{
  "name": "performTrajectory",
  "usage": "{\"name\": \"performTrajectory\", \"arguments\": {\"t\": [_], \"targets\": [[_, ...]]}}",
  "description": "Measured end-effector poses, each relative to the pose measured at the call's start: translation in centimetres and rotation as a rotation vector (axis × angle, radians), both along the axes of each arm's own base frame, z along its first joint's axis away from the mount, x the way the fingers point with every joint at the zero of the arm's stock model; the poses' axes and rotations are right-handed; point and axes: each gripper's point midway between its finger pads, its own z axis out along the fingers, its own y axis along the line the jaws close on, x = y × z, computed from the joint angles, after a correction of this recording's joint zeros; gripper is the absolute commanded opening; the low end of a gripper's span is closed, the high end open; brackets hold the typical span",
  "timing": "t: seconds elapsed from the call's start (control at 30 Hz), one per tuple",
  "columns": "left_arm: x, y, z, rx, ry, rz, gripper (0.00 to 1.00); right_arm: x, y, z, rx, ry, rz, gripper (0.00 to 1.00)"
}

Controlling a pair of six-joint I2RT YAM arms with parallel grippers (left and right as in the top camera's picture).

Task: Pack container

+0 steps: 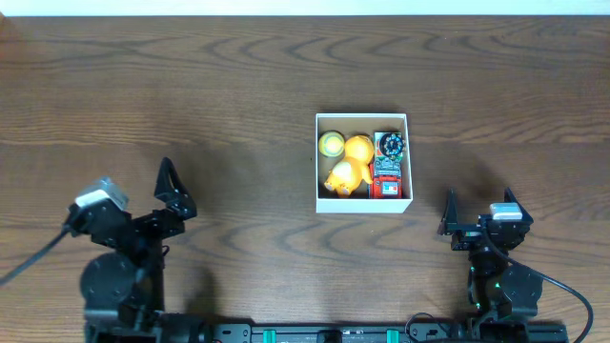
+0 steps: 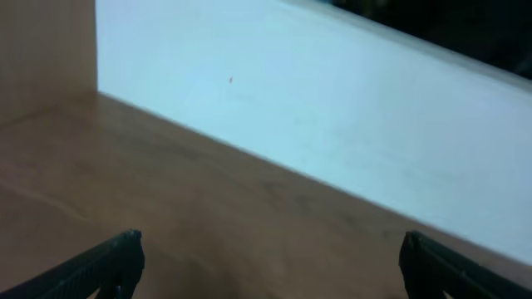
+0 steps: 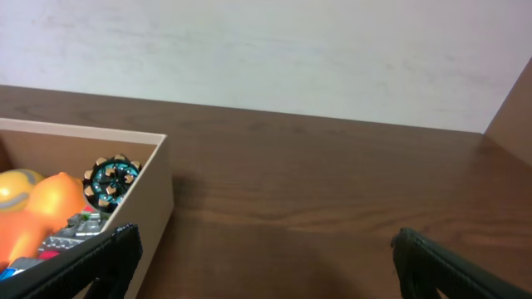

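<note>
White container (image 1: 363,205) — orange, yellow toys (image 1: 349,164)

Soft, even light casts a faint shadow just beside the container (image 3: 156,195), while the left wrist view is blurred.

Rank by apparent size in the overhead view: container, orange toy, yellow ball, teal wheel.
1. container, clearly the largest
2. orange toy
3. yellow ball and teal wheel look about alike, so I won't rank one over the other.
</note>
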Motion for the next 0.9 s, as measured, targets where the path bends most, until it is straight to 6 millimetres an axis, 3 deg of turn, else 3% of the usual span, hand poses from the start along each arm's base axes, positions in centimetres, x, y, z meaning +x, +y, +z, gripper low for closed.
{"name": "performTrajectory", "arguments": {"t": [0.37,0.67,0.9], "targets": [[1.2,-0.1,-7.3,-0.005,-0.089,0.0,0.98,0.0,0.0,0.0,0.0,0.0,0.0,0.99],[1.1,-0.1,-9.4,-0.004,-0.138,0.0,0.98,0.0,0.0,0.0,0.0,0.0,0.0,0.99],[0.9,0.0,-9.8,0.047,-0.144,-0.001,0.98,0.0,0.0,0.0,0.0,0.0,0.0,0.99]]}}
